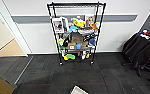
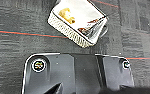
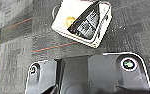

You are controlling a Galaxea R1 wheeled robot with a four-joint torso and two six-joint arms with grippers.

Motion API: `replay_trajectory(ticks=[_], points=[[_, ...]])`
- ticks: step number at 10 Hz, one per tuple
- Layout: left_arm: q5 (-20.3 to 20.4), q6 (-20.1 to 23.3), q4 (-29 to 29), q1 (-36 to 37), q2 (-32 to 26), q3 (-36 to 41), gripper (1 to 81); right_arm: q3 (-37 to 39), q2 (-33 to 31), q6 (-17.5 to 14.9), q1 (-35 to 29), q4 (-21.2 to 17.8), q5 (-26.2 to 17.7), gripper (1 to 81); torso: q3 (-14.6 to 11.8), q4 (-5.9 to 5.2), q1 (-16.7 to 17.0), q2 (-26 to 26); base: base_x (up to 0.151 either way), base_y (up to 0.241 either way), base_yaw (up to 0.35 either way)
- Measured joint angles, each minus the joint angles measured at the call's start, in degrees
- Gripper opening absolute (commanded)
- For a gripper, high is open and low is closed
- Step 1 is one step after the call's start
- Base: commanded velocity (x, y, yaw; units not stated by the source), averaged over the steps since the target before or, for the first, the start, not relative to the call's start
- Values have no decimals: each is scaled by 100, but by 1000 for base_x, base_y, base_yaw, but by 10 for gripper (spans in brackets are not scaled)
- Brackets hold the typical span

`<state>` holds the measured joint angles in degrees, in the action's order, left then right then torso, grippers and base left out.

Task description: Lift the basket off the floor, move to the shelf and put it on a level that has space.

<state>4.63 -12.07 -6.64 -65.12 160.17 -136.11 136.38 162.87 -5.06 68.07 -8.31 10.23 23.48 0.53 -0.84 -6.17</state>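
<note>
Dark office chairs (image 1: 138, 53) by right wall — white wall (image 1: 41, 35) with grey band (image 1: 121, 18), tan wooden flooring (image 1: 12, 48) at left doorway.

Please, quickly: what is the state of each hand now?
Left hand: empty.
Right hand: empty.
The basket sits on the floor, unheld.

We log the basket (image 2: 77, 23) on the floor (image 2: 13, 50), beneath both wrists; shelf (image 1: 76, 32) ahead, against the wall (image 1: 36, 35), chairs (image 1: 138, 50) right.

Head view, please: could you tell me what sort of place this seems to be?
Probably an office or lab room: grey carpet-tile floor, a plain white wall with a grey band, office chairs draped with dark clothing, and a black wire shelf crowded with toys and boxes.
</note>
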Motion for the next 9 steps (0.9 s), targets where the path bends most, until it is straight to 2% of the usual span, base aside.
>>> replay_trajectory(ticks=[7, 9], points=[[-17, -20, 130, -45, 69, -129, 811, 0, -2, 0, 50, 0, 2, 811, 0, 0, -7, -22, 0, 0, 0], [-37, -20, 150, -48, 68, -173, 811, 0, -2, 0, 87, 0, -21, 811, 0, 0, -171, -286, 0, 0, 0]])
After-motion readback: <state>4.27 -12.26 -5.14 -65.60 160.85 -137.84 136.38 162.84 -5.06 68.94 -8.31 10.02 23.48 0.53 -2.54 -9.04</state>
